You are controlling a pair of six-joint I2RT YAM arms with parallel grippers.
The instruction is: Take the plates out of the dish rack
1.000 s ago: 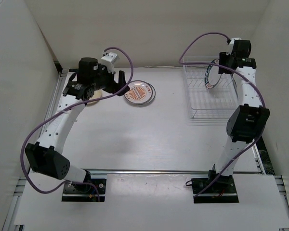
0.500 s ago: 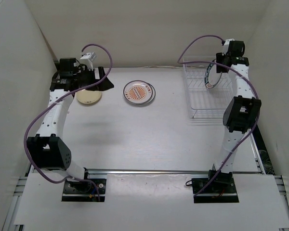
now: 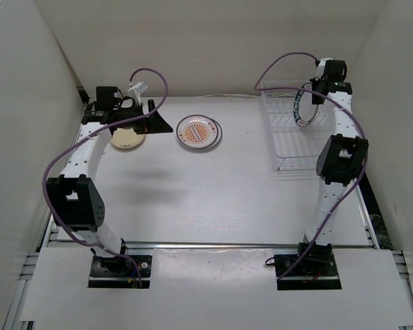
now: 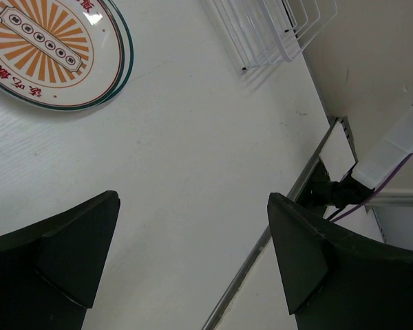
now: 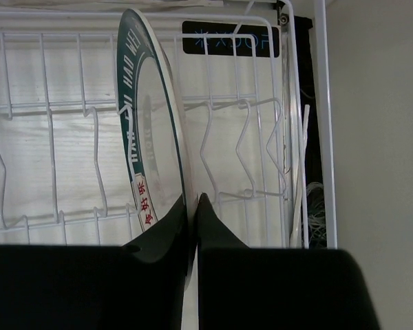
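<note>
**Dish rack** (image 3: pixel 296 148): white wire basket at the far right of the tabletop (image 3: pixel 213 199). It is the landmark for every entry below.

**Green-rimmed plate** (image 5: pixel 151 130): stands on edge in a slot of the dish rack. The slotted bars prop it upright, which leaves its upper rim free to be taken from above.

**Right fingers** (image 5: pixel 220 240): directly over the dish rack, pressed together on the rim of the green-rimmed plate, one on each face. The rim is thin, hence the very narrow gap. Judged step: lifting the plate out of its slot.

**Orange-centred plate** (image 3: pixel 199 131): lies flat on another plate on the tabletop, well apart from the dish rack on its left. It looks already unloaded.

**Tan plate** (image 3: pixel 127 139): lies flat, farther left of the dish rack, beyond the orange-centred plate.

**Left fingers** (image 4: pixel 62 254): spread wide and holding nothing. They are far left of the dish rack, near the tan plate and raised off the tabletop, presumably parked away from the working side.
</note>
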